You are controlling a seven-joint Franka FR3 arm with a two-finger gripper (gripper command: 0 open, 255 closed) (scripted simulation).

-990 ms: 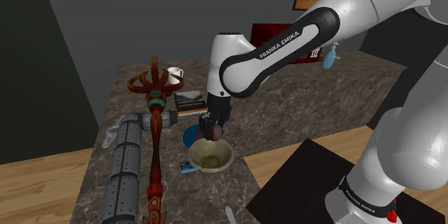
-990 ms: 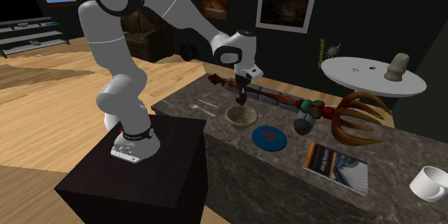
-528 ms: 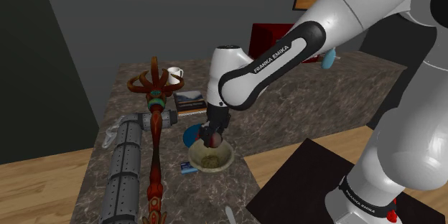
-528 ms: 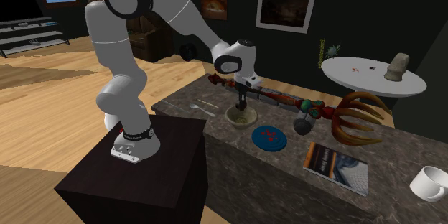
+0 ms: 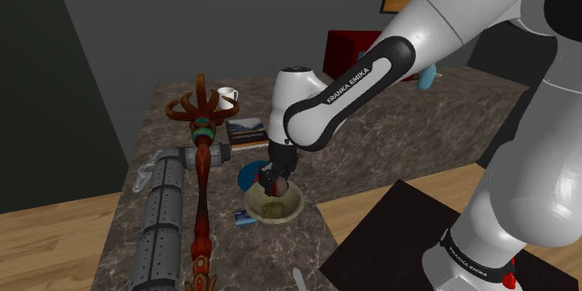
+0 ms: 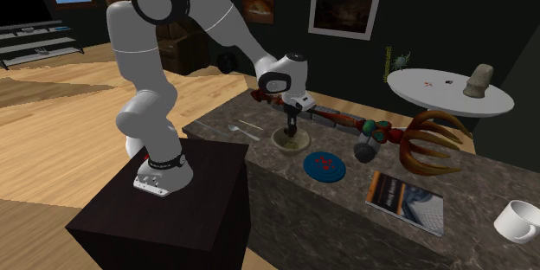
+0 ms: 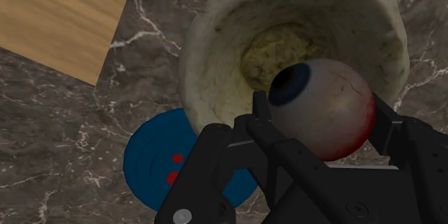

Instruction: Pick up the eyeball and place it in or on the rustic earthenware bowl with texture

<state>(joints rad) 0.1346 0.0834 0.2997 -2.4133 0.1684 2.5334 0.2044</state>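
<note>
My black gripper (image 7: 324,123) is shut on the eyeball (image 7: 327,104), a greyish ball with a dark blue iris and a red back. It hangs just above the rough, pale bowl (image 7: 215,50), over the bowl's inside. In the shoulder view the gripper (image 5: 276,185) points down with the eyeball (image 5: 277,187) right over the bowl (image 5: 271,204), near the counter's front edge. The second exterior view has the gripper (image 6: 291,130) at about the bowl's rim.
A blue disc (image 7: 154,159) lies next to the bowl on the dark marble counter (image 5: 373,140). A long ornate red staff (image 5: 200,177), a grey segmented cylinder (image 5: 160,219), a book (image 5: 246,131) and a white mug (image 5: 227,95) lie on the shoulder view's left.
The arm has lowered the held eyeball from a little above the bowl down to its rim. The grip stayed shut.
</note>
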